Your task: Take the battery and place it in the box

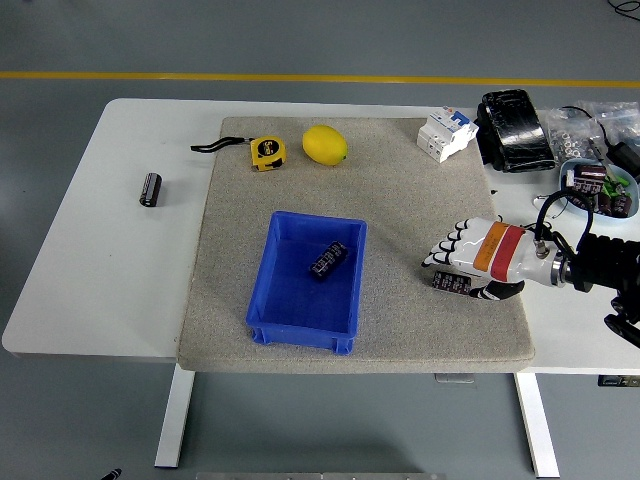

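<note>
The white table (pixel 90 270) runs under everything I can see, and most of its middle is covered by a grey mat (pixel 400 210). On the mat's near half sits the blue box (pixel 268 290), open at the top, with 1 dark battery (pixel 327 260) already lying tilted on its floor.

My right hand (pixel 475 262) reaches in from the right edge over the mat's right side, well apart from the box. My fingers (pixel 447 250) are curled downward over a 2nd battery (pixel 452 283), a dark cylinder with pale print that pokes out beneath my fingertips at the mat's surface. My hand is open around it, not gripping it, and it lies on the mat.

At the far right of the table lie a black wrapped block (pixel 515 130) and, near it, a bowl of small parts (pixel 598 188). A white breaker-like device (pixel 446 133) stands on the mat's far right corner, just beside the black block.

Along the mat's far edge rests a yellow lemon (pixel 325 145), and just left of it a yellow tape measure (pixel 266 152) with its black strap trailing onto the bare table. Smallest of all, a 3rd dark cylinder (pixel 150 189) lies alone on the bare table, left of the mat.
</note>
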